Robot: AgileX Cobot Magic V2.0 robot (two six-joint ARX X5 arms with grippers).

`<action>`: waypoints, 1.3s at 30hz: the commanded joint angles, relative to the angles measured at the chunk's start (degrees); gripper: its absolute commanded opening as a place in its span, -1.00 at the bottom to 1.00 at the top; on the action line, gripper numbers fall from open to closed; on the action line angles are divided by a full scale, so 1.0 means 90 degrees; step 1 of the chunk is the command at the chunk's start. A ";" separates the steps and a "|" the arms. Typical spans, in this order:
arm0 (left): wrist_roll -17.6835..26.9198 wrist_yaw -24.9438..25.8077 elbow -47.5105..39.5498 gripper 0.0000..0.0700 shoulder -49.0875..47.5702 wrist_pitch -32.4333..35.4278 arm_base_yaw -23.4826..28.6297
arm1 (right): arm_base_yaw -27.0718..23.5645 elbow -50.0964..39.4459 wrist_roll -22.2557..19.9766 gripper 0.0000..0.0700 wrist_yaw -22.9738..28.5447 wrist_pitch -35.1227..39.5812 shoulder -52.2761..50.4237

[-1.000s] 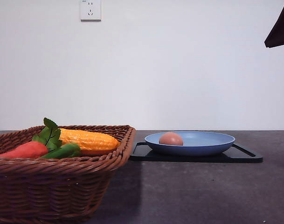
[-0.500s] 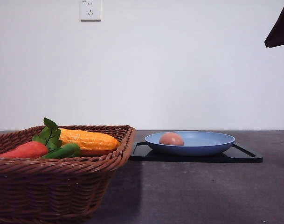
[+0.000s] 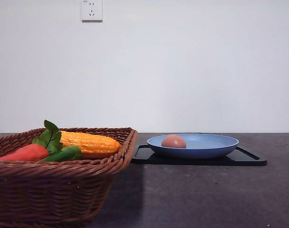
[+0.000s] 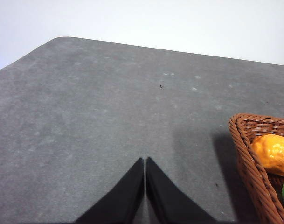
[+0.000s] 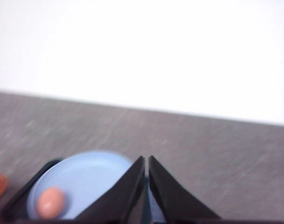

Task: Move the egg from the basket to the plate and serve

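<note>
Table (image 3: 201,190): egg (image 3: 173,141) on plate (image 3: 215,142), out of basket (image 3: 63,166). Right gripper (image 5: 147,161) withdrawn, pressed together; left gripper (image 4: 145,161) likewise. Serving done.

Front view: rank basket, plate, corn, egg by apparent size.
1. Basket, largest as seen, though it sits nearest the camera, which inflates it.
2. Plate.
3. Corn, partly hidden by the basket rim and carrot leaves, so its full length is unsure.
4. Egg, clearly smallest.
</note>
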 commanded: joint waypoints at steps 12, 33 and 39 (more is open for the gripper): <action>0.0005 0.0002 -0.0141 -1.00 -0.0010 -0.0112 0.0016 | -0.1405 -0.2442 0.0165 -1.00 -0.0940 0.0396 -0.1880; 0.0005 0.0002 -0.0141 -1.00 -0.0010 -0.0112 0.0016 | -0.1398 -0.2702 0.0286 -1.00 -0.1368 -0.0059 -0.2183; 0.0005 0.0002 -0.0141 -1.00 -0.0010 -0.0112 0.0016 | -0.1398 -0.2702 0.0286 -1.00 -0.1368 -0.0059 -0.2183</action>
